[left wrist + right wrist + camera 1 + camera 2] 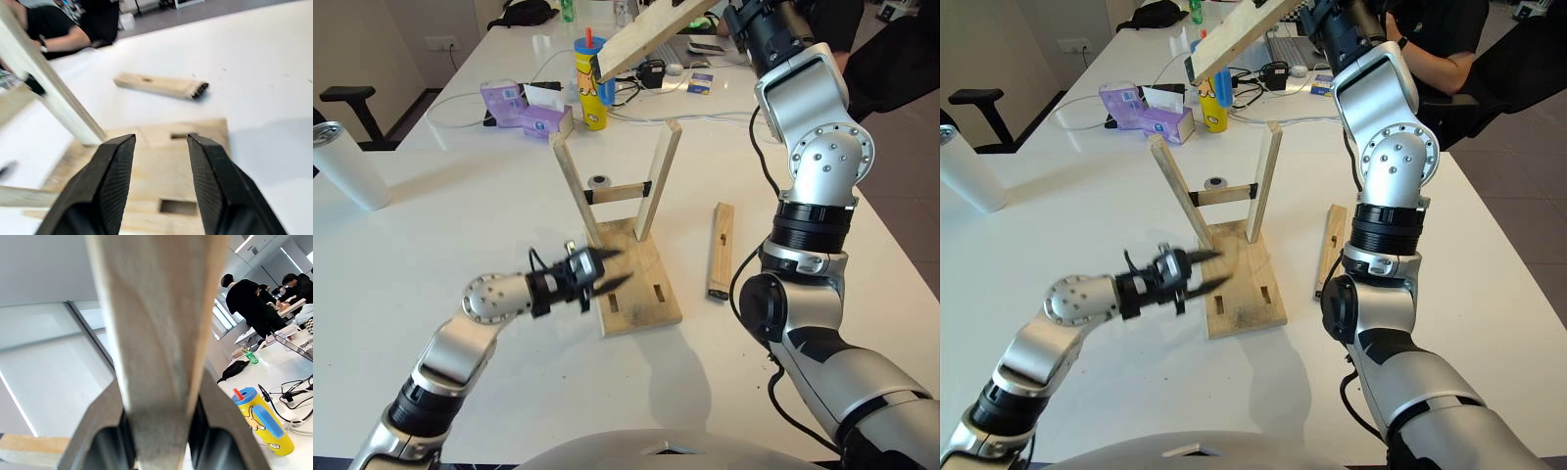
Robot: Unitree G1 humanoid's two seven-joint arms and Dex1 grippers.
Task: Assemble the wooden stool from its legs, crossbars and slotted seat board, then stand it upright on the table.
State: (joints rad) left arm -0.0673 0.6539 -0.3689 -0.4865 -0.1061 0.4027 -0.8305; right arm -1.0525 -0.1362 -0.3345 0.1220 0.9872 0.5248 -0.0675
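- left gripper (619, 269): fingers apart, holding nothing, just over the near left corner of the board.
- slotted seat board (646, 294): flat on the white table (460, 196). Two legs (661, 181) stand in its far slots, joined by a crossbar (619, 193).
- loose wooden piece (721, 250): lying on the table, to the right of the board.
- right gripper (159, 431): raised at the far side, clamped on a wooden plank (646, 37) held above a yellow cup (592, 98).

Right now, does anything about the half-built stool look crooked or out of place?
The two legs standing in the seat board splay apart toward their tops, not parallel. One loose wooden piece lies beside the board.
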